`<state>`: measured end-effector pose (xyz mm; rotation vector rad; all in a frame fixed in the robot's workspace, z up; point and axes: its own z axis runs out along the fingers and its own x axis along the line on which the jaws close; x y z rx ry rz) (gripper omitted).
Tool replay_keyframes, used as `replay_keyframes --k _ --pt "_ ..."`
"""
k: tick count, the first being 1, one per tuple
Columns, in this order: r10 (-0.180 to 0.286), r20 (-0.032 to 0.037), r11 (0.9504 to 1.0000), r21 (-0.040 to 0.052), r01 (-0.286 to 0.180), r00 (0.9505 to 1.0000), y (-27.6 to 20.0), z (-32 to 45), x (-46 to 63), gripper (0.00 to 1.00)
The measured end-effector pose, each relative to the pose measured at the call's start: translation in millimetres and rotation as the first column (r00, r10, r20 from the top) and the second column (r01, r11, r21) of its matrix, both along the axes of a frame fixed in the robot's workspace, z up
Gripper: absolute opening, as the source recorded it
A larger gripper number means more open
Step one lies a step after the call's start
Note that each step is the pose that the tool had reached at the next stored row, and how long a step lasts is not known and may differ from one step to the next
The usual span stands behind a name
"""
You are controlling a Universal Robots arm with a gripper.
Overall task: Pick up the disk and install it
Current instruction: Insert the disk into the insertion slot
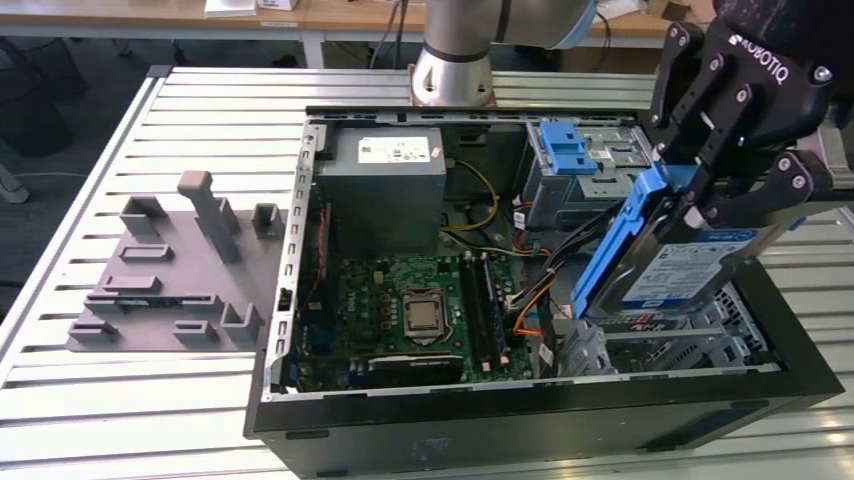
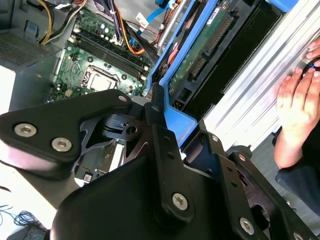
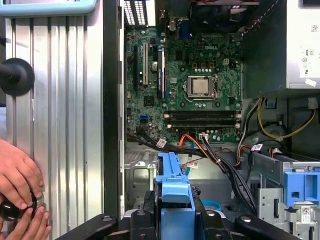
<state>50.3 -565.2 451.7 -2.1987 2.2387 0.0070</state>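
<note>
Farthest left in the exterior view sits a grey slotted tray [image 1: 147, 290]; mid-frame, the open computer case [image 1: 534, 410]. At the exterior view's right the gripper [image 1: 707, 195], cut off by the frame's edge, clamps the tilted disk [image 1: 681, 268] over the case's right side, hiding its top edge.

Slatted metal table [image 1: 80, 420], wooden desk [image 1: 160, 15] behind, dark floor [image 1: 54, 230]

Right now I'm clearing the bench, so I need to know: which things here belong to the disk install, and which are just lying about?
Part of the job: the disk, gripped in the tool; the open computer case; the drive cage under the disk.
Lying about: the grey slotted tray beside the case; a person's hand outside the case.
</note>
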Motion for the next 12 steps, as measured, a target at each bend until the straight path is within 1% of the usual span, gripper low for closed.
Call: replay_keyframes --k 12 --pt "0.0 -0.0028 1.0 0.0001 0.0 1.0 0.1 -2.1 13.2 0.36"
